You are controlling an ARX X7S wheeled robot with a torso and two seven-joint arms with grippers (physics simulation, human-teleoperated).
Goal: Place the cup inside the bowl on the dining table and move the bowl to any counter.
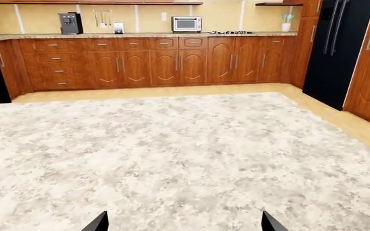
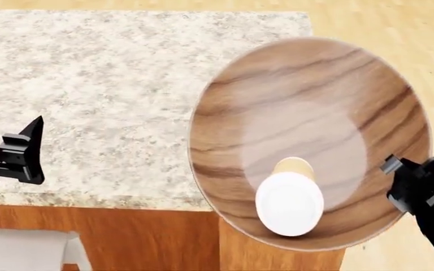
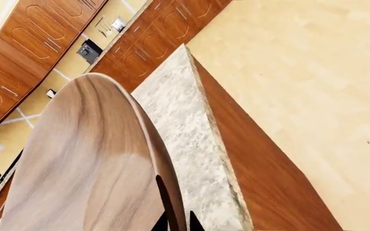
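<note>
The wooden bowl [image 2: 307, 107] is lifted and tilted, hanging past the dining table's [image 2: 111, 84] front right corner. The tan cup [image 2: 290, 200] with its white lid lies inside the bowl near its lower rim. My right gripper [image 2: 398, 175] is shut on the bowl's right rim; in the right wrist view the gripper [image 3: 177, 222] pinches the bowl's [image 3: 88, 159] edge beside the table [image 3: 185, 125]. My left gripper [image 2: 32, 149] is open and empty over the table's front left; in the left wrist view the gripper [image 1: 183, 224] shows its tips wide apart over the table [image 1: 172, 154].
The counter [image 1: 140, 35] with the yellow tiled wall stands across the room, carrying a coffee machine [image 1: 71, 23] and a toaster oven [image 1: 186, 23]. A black fridge [image 1: 339, 43] stands to one side. A pale chair [image 2: 21, 251] sits below the table's front edge.
</note>
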